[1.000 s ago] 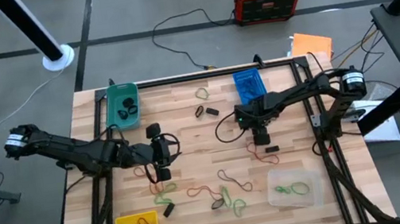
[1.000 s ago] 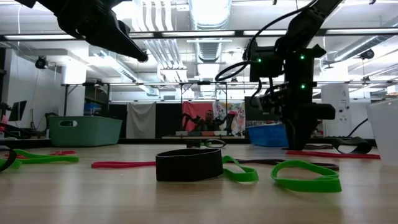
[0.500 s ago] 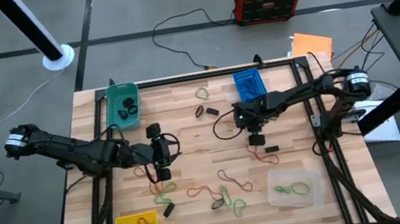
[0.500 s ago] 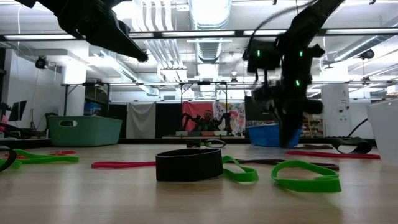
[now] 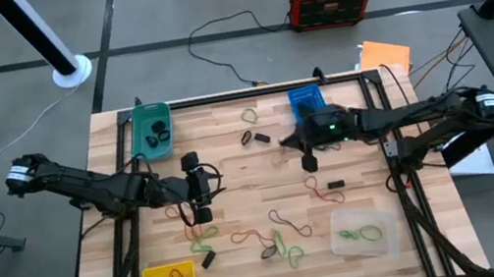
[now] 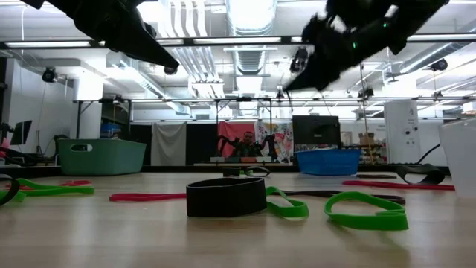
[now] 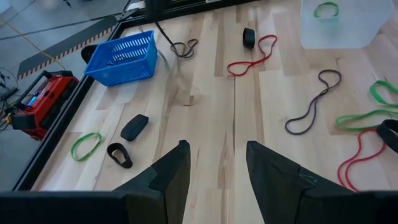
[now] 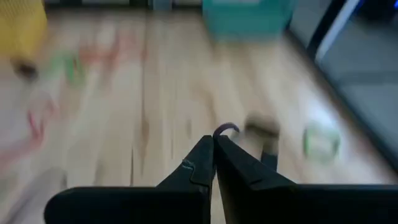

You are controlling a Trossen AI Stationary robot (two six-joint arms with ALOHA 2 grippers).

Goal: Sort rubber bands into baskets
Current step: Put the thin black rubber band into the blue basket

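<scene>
Beside the blue basket (image 5: 306, 101), right gripper (image 5: 309, 161) pinched shut, possibly on 1 dark band; next, carry to its basket.

Pale matt wooden plank table (image 5: 231, 161), slotted blue plastic basket (image 7: 122, 58), glossy clear plastic basket (image 7: 339, 25).

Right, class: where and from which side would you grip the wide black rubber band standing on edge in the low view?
Probably from straight above: pinch the upper wall of the wide black rubber band, one pincer finger inside, one outside. It stands on edge, rim up.
</scene>
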